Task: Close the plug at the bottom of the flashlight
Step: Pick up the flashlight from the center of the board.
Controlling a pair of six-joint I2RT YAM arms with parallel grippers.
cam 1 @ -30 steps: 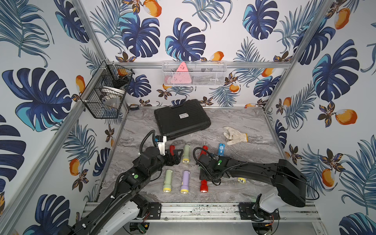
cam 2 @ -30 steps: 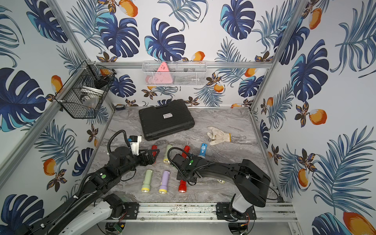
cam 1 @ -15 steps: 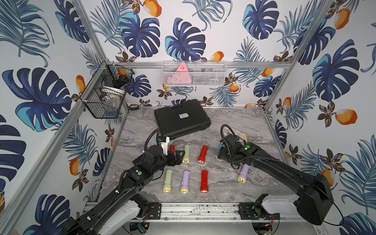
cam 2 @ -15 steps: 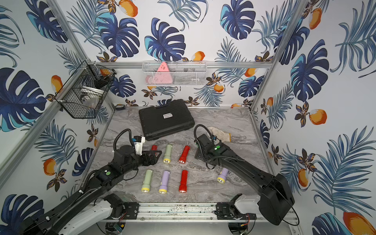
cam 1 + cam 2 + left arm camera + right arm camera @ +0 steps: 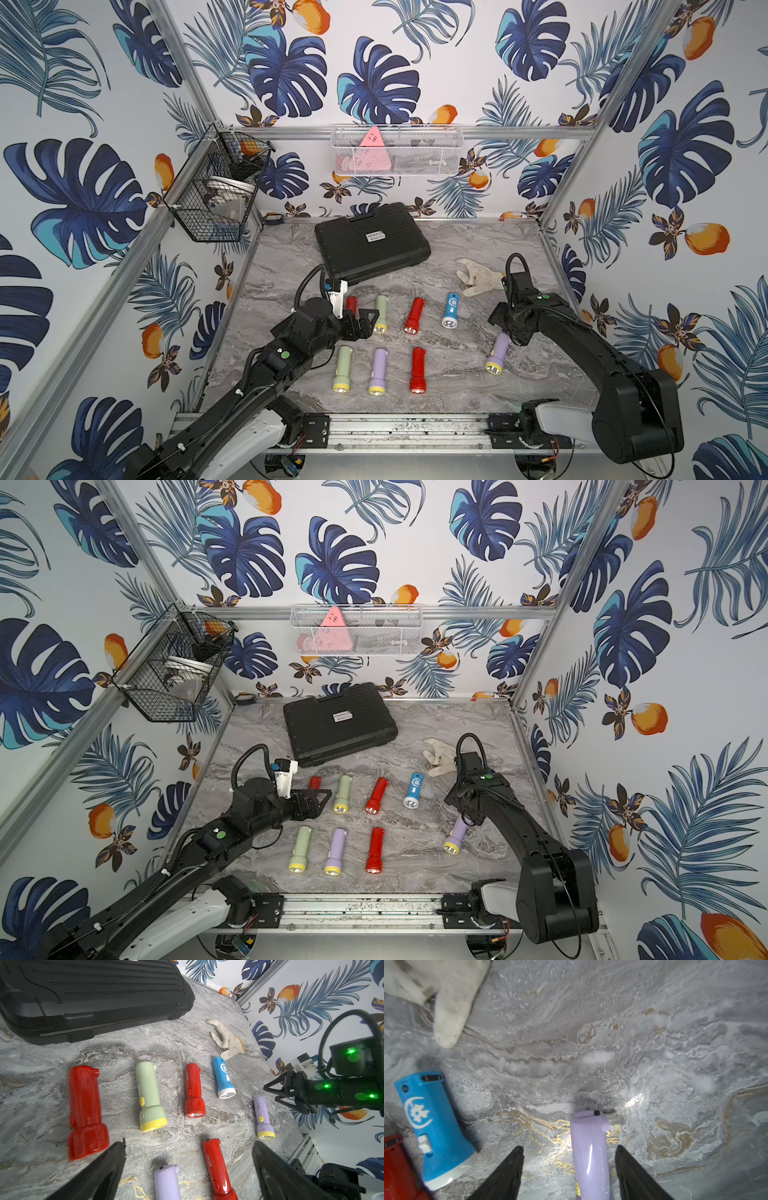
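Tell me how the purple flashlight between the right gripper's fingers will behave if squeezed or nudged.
The purple flashlight looks like glossy hard plastic: probably stiff, possibly slippery in the right gripper. Lying on the table, it may roll if pushed sideways; its wider yellow head would likely curve that roll.

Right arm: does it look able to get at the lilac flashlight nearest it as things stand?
Probably yes: the right tool hangs open astride the lilac flashlight, a finger on each side, apparently not touching; nothing else lies between.

Case and glove behind flashlights
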